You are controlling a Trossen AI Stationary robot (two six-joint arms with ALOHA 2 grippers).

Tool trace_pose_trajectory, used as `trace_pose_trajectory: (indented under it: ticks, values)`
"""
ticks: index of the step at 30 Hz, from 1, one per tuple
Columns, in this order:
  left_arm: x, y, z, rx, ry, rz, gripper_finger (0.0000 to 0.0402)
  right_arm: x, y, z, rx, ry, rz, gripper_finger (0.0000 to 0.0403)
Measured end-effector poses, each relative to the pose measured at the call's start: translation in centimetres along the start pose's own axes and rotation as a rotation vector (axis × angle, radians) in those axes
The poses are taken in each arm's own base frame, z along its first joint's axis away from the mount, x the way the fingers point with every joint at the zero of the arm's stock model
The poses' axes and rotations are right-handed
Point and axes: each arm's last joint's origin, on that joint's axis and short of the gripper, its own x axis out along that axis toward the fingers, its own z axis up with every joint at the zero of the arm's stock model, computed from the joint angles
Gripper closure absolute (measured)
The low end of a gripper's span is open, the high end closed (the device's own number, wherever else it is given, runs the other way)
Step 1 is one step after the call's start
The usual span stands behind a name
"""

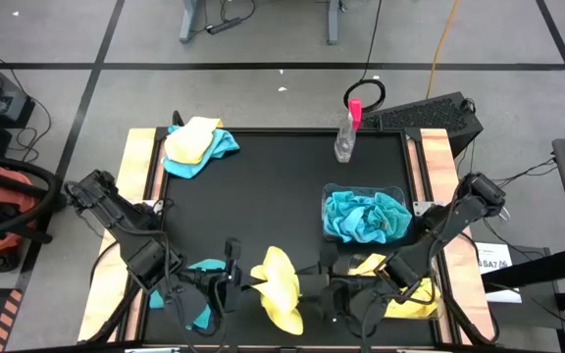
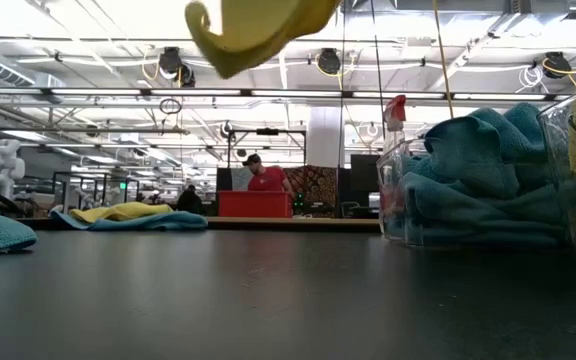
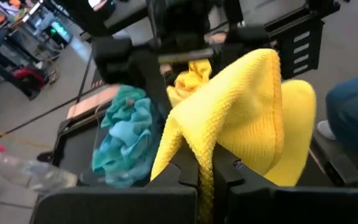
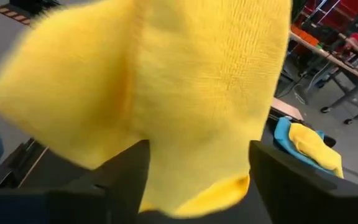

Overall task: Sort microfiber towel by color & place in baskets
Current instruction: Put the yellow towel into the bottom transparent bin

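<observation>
From above, the left gripper (image 1: 248, 286) is clamped on a yellow towel (image 1: 281, 286) near the front edge, with the right gripper (image 1: 314, 290) just beside it, fingers apart. A basket (image 1: 364, 189) of teal towels sits at right. Low down, the towel (image 2: 258, 30) hangs clear of the table. Left wrist: fingers pinch the towel (image 3: 241, 118). Right wrist: the towel (image 4: 185, 87) hangs between open fingers.

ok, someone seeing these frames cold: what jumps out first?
The yellow towel held up off the table's near edge, clamped in the shut left gripper, with the right gripper spread open around it as if for a handover. Next, the clear basket right of centre, filled with teal towels. A yellow-on-teal pile sits unsorted at the far left corner.
</observation>
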Motion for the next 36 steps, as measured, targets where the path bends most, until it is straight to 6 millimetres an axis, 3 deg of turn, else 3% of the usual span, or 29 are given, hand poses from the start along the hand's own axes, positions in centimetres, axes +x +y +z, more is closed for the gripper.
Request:
trace_pose_trajectory:
  ticks: [8, 16, 20, 23, 31, 33, 36]
  values:
    - [1.3, 0.2, 0.7, 0.046, -0.068, -0.052, 0.0399, 2.2, -0.6, -0.1, 0.056, -0.029, -0.025, 0.0049]
    - [3.9, -0.8, 0.6, 0.127, -0.094, -0.077, 0.0396, 2.6, -1.4, 0.9, 0.090, -0.122, -0.030, 0.0055]
    - [4.0, -1.0, 1.1, 0.158, -0.149, -0.093, 0.0392, 2.7, -1.5, 0.7, 0.102, -0.105, -0.029, 0.0097]
    - [4.0, -1.1, 1.1, 0.167, -0.162, -0.115, 0.0390, 2.7, -1.5, 0.7, 0.103, -0.104, -0.033, 0.0152]
    - [4.0, -1.1, 1.1, 0.150, -0.161, -0.116, 0.0388, 2.7, -1.4, 0.2, 0.043, -0.061, -0.024, 0.0369]
    - [4.0, -1.1, 1.0, 0.125, -0.150, -0.121, 0.0388, 2.6, -1.2, 0.2, 0.020, -0.057, -0.024, 0.0390]
    - [4.2, -1.3, 0.7, 0.113, -0.116, -0.125, 0.0381, 2.3, -1.2, 0.2, 0.014, -0.052, -0.026, 0.0391]
